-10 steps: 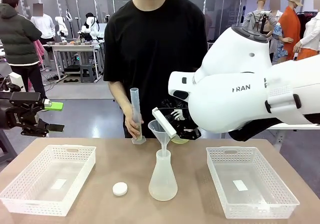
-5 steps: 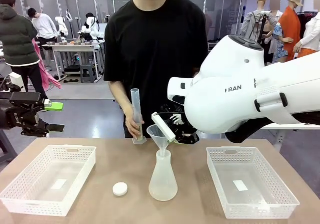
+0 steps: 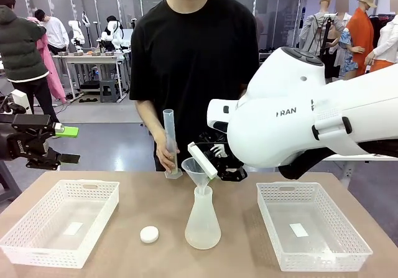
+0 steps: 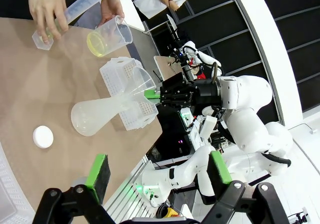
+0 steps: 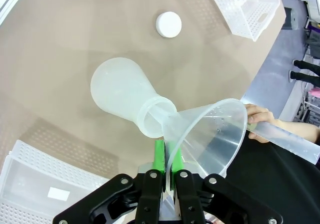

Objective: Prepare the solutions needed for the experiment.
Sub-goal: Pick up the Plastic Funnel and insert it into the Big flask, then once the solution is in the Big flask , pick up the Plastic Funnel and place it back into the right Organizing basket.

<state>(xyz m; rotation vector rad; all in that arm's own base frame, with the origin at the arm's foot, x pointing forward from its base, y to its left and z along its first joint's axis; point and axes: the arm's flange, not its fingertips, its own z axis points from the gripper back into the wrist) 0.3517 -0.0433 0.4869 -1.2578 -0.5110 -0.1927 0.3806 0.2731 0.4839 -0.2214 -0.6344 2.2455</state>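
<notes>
A translucent flask (image 3: 202, 219) stands mid-table with a clear funnel (image 3: 194, 166) in its neck. My right gripper (image 3: 205, 162) is shut on the funnel's rim, which the right wrist view shows pinched between the green pads (image 5: 159, 156) of the right gripper (image 5: 167, 159), above the flask (image 5: 122, 91). The solutions show in the left wrist view as yellow-green liquid in a beaker (image 4: 97, 42) at the far edge. The person's hand (image 3: 165, 160) holds a graduated cylinder (image 3: 168, 141) upright on the table. My left gripper (image 3: 67, 145) hovers open off the table's left side, holding nothing.
A small white cap (image 3: 149, 234) lies left of the flask. White mesh baskets sit at the left (image 3: 87, 183) and the right (image 3: 289, 186). The person stands close behind the table's far edge. My bulky right arm (image 3: 298, 116) hangs over the right half.
My right arm has shifted slightly left and down with the funnel, which has settled lower in the flask's neck. The left arm and the person's hand have stayed put.
</notes>
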